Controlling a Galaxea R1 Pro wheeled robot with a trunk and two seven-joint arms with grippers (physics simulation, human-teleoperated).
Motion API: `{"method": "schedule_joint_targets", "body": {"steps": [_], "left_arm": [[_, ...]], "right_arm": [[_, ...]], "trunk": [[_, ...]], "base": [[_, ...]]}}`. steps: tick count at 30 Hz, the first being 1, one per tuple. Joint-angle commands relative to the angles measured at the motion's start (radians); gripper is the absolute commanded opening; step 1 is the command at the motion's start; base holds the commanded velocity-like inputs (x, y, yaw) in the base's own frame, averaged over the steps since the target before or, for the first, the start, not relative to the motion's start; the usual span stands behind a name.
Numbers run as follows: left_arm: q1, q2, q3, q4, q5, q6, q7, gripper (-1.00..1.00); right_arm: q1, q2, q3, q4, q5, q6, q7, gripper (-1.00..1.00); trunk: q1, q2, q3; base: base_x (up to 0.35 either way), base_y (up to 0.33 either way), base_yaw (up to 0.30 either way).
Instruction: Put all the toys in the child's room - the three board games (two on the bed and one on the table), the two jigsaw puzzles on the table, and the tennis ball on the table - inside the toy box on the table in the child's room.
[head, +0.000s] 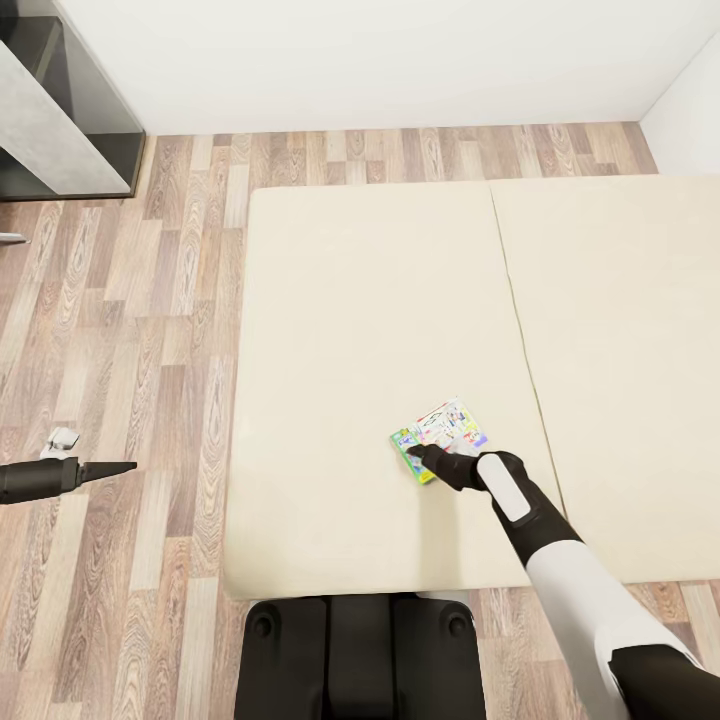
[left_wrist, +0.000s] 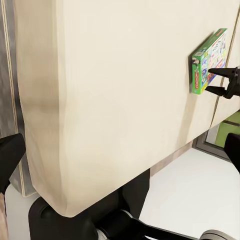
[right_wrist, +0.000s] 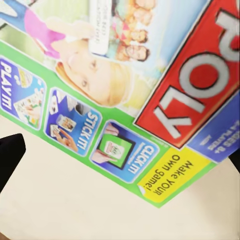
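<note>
- The board game (head: 443, 432), a flat box with a green edge and cartoon cover, lay on the beige mattress of the bed (head: 360, 330), towards the near edge and just left of the seam between the two mattress halves.
- The right pincer (head: 420, 455) sat at the box's near green edge; from the left wrist view its two fingers stood spread, one on each side of that edge, not yet closed on it.
- Risk, as I judged it: a thin box lying flat on a soft mattress gave the lower finger little room to get under, so closing could have pushed the box away rather than gripped it.
- A grip on one corner alone might have let the box swing or slip out when lifted, since most of its weight lay beyond the fingers.
- Pressing down into the mattress could have tilted the box and spoiled the alignment.
- The left pincer (head: 120, 467) hung over the wood floor (head: 150, 300), well apart from the bed; whether it was spread or pressed together I could not tell.
</note>
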Motion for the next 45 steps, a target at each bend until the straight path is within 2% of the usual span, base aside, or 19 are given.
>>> {"method": "schedule_joint_targets", "body": {"steps": [1, 11, 14, 23, 32, 39, 45], "left_arm": [[-0.001, -0.001, 0.004, -0.001, -0.011, 0.011, -0.008, 1.00], [-0.001, -0.001, 0.004, -0.001, -0.011, 0.010, -0.008, 1.00], [-0.001, -0.001, 0.004, -0.001, -0.011, 0.010, -0.008, 1.00], [-0.001, -0.001, 0.004, -0.001, -0.010, 0.010, -0.008, 1.00], [-0.001, -0.001, 0.003, -0.001, -0.011, 0.010, -0.008, 1.00], [-0.001, -0.001, 0.003, -0.001, -0.010, 0.010, -0.008, 1.00], [-0.001, -0.001, 0.001, -0.001, -0.011, 0.010, -0.008, 1.00]], "right_arm": [[0.000, -0.001, 0.003, -0.002, -0.010, 0.002, -0.010, 1.00], [-0.014, -0.023, -0.006, -0.004, -0.012, 0.013, -0.044, 1.00], [-0.021, -0.046, -0.009, -0.004, -0.013, 0.021, -0.052, 1.00], [-0.057, -0.080, -0.010, -0.004, -0.013, 0.044, -0.056, 1.00], [-0.128, -0.088, -0.010, -0.004, -0.014, 0.078, -0.062, 1.00], [-0.198, -0.089, -0.010, -0.003, -0.017, 0.115, -0.169, 1.00], [-0.233, -0.089, -0.010, 0.001, -0.018, 0.140, -0.194, 1.00]], "trunk": [[0.001, -0.002, -0.001], [0.001, -0.002, -0.001], [0.001, -0.002, -0.001], [0.001, -0.002, -0.001], [0.001, -0.002, -0.001], [0.001, -0.002, -0.001], [0.001, -0.002, -0.001]], "base": [[0.000, 0.000, 0.000], [0.000, 0.000, 0.000], [0.000, 0.000, 0.000], [0.000, 0.000, 0.000], [0.000, 0.000, 0.000], [0.000, 0.000, 0.000], [0.000, 0.000, 0.000]]}}
